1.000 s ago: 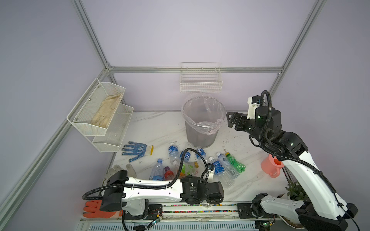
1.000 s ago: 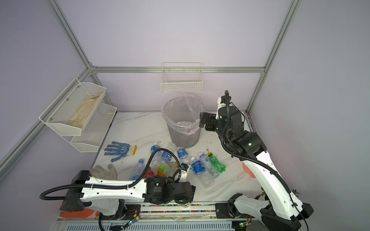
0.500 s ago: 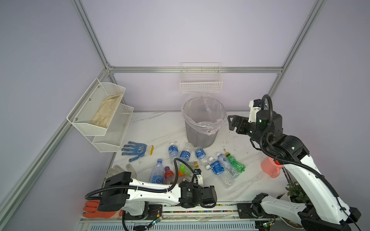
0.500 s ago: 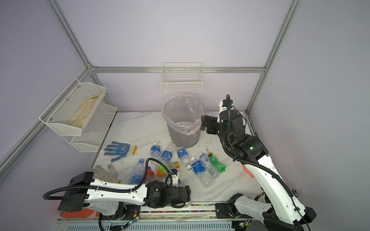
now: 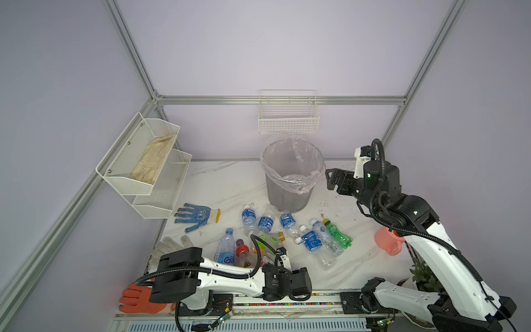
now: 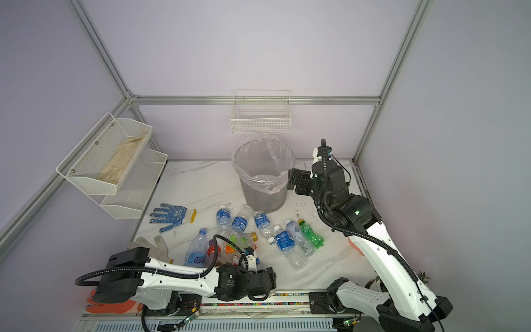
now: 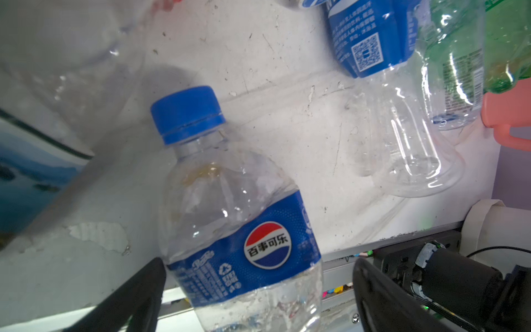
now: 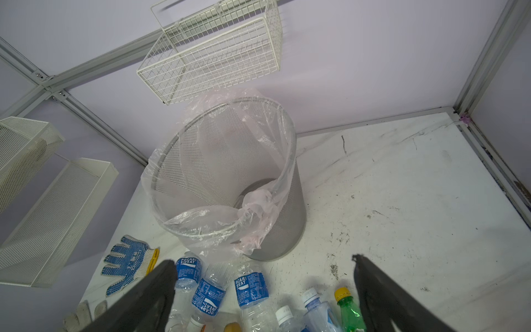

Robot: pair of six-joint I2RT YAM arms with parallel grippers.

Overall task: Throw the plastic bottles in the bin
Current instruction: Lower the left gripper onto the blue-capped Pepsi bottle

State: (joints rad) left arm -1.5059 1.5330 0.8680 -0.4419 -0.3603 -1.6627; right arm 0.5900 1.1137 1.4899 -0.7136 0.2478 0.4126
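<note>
Several plastic bottles (image 5: 265,222) (image 6: 240,224) lie on the white table in front of the bin, most blue-labelled, one green (image 5: 339,234). The grey mesh bin (image 5: 287,192) (image 6: 264,195) (image 8: 287,212) stands upright with a clear bag liner. My left gripper (image 5: 301,283) (image 7: 260,264) is low at the table's front edge, open. A blue-capped Pepsi bottle (image 7: 238,218) lies between its fingers and hardly shows in the top views. My right gripper (image 5: 330,179) (image 8: 264,261) hangs open and empty beside the bin's right rim.
A pink watering can (image 5: 388,243) stands at the right, behind the right arm. A blue-dotted glove (image 5: 198,215), a white glove (image 5: 172,244) and an orange glove (image 5: 138,299) lie to the left. White wire baskets (image 5: 287,120) and shelves (image 5: 143,161) hang on the walls.
My left gripper has come down toward the table at the front edge. My right gripper has sunk slightly beside the bin. Both stayed open.
</note>
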